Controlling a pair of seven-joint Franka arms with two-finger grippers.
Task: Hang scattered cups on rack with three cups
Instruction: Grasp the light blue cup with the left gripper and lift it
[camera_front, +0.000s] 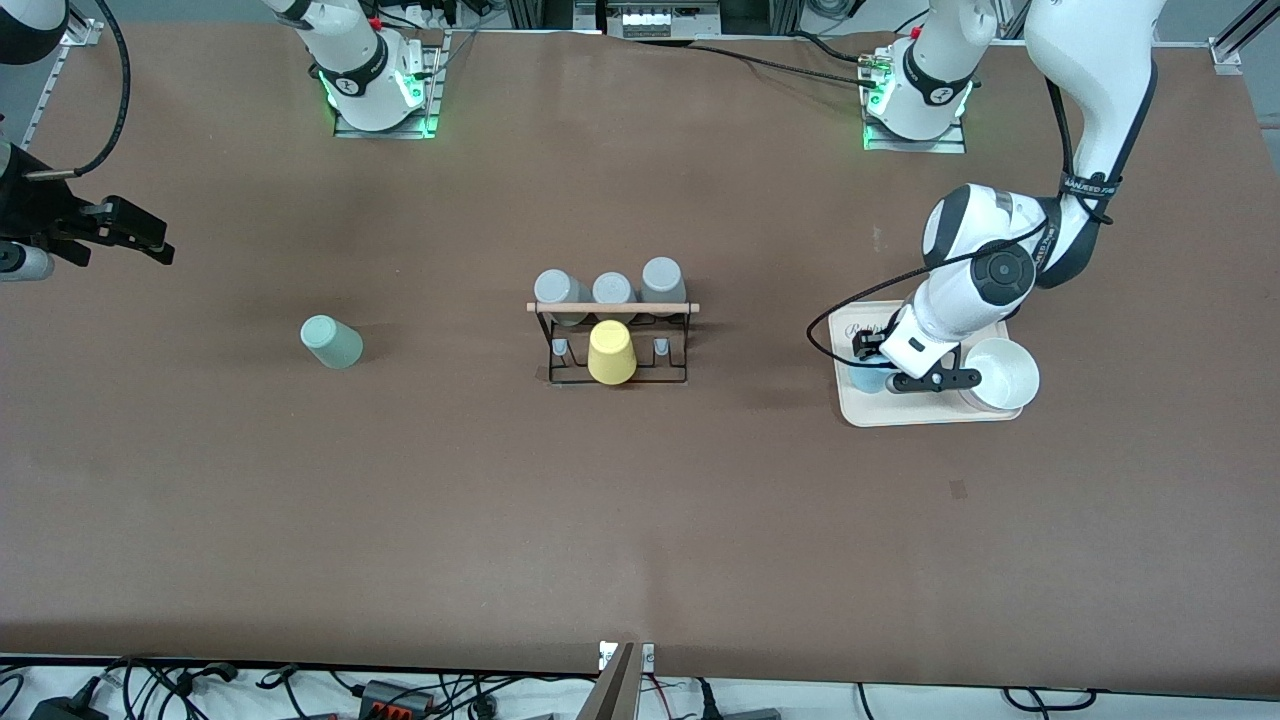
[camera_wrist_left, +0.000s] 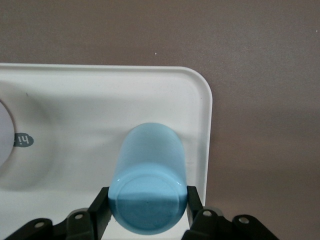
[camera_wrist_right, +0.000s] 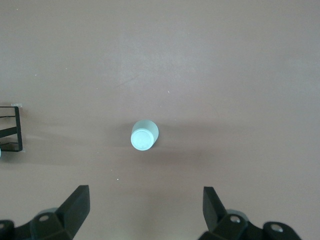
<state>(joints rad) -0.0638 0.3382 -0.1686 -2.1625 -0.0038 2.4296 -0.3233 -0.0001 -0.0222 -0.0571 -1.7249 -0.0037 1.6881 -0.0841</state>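
The light blue cup (camera_wrist_left: 149, 180) sits on the cream tray (camera_wrist_left: 100, 100) near its corner, with its flat base toward the left wrist camera. My left gripper (camera_wrist_left: 147, 200) is down on the tray, and its fingers (camera_wrist_left: 101, 210) press both sides of the cup. In the front view the cup (camera_front: 866, 379) is mostly hidden under the left gripper (camera_front: 868, 372). The mint green cup (camera_front: 332, 341) rests on the table toward the right arm's end, and it also shows in the right wrist view (camera_wrist_right: 144, 135). My right gripper (camera_front: 150, 240) is open and empty in the air (camera_wrist_right: 145, 192). The black rack (camera_front: 612, 345) stands mid-table.
The rack holds a yellow cup (camera_front: 611, 352) under its wooden rod and three grey cups (camera_front: 613, 289) behind the rod (camera_front: 612, 307). A white bowl (camera_front: 1000, 374) stands on the tray (camera_front: 935, 412) beside the left gripper. The rack's edge shows in the right wrist view (camera_wrist_right: 12, 130).
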